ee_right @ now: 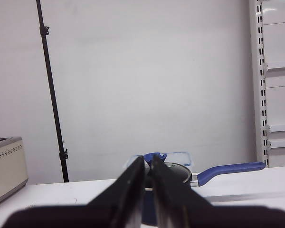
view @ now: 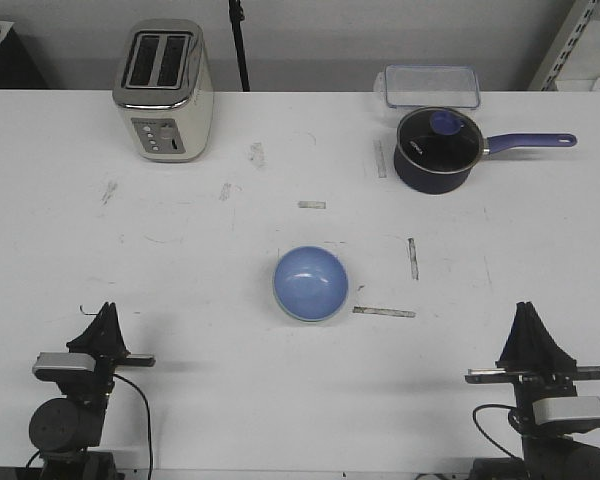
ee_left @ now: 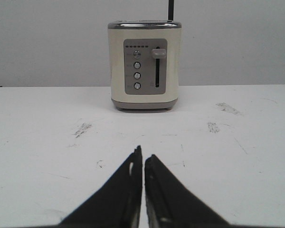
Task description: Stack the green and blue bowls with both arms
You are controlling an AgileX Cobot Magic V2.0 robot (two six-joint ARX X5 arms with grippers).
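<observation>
The blue bowl [view: 311,282] sits upright in the middle of the white table [view: 180,260]. A thin pale green edge [view: 290,312] shows along its near-left rim, so the green bowl appears to lie nested under it; the rest of the green bowl is hidden. My left gripper [view: 107,312] hovers above the table's front left, shut and holding nothing, well to the left of the bowls. My right gripper [view: 528,310] rests at the front right, also shut and holding nothing. Neither wrist view shows the bowls; the left gripper [ee_left: 143,153] and the right gripper [ee_right: 148,159] both have their jaws together.
A cream toaster [view: 165,90] [ee_left: 145,66] stands at the back left. A dark navy saucepan [view: 438,150] [ee_right: 180,173] with a glass lid and blue handle stands at the back right, a clear plastic container [view: 432,87] behind it. Tape strips [view: 384,312] mark the table near the bowls.
</observation>
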